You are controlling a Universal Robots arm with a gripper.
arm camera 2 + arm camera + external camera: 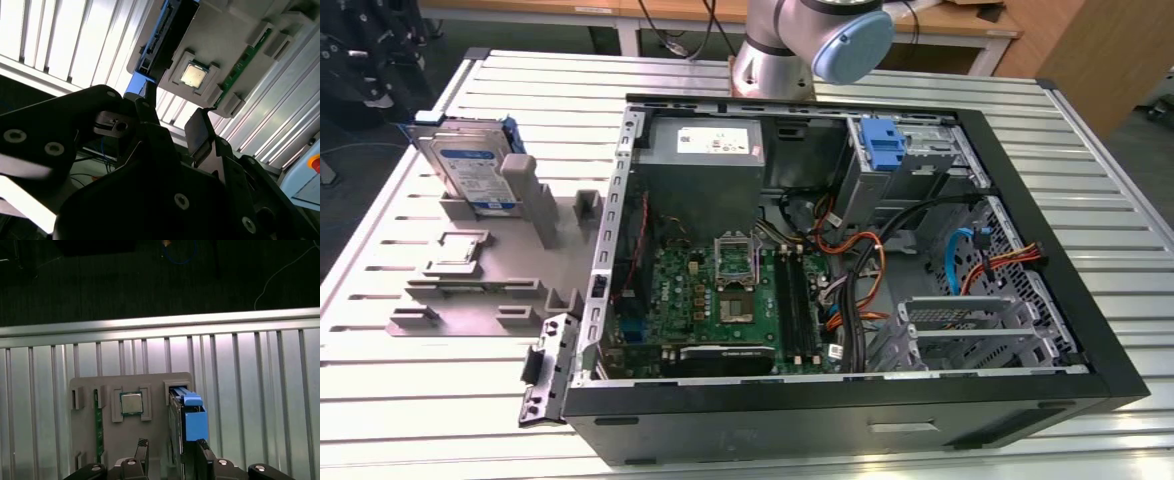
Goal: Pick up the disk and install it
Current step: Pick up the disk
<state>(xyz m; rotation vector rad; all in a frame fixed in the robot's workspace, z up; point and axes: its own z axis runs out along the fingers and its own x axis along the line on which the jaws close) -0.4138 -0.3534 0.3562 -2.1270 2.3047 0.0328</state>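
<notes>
The disk [470, 168] stands on edge in a grey holder [480, 290] on the table, at the exterior view's left. It is silver-grey with a white-and-blue label and a blue carrier. In the first wrist view the disk [189, 422] appears edge-on in its slot, with my gripper [171, 449] open in front of it and apart from it. The fingertips [142, 446] stand dark, with nothing between them. In the second wrist view the gripper [172, 106] is open in front of the disk's blue edge [159, 42].
The holder also carries a small square silver chip [131, 403] and a green memory stick [99, 426]. An open computer case [854, 250] fills the table's middle, with a blue bracket [886, 150] at its far drive bay. The arm's base [790, 45] stands behind the case.
</notes>
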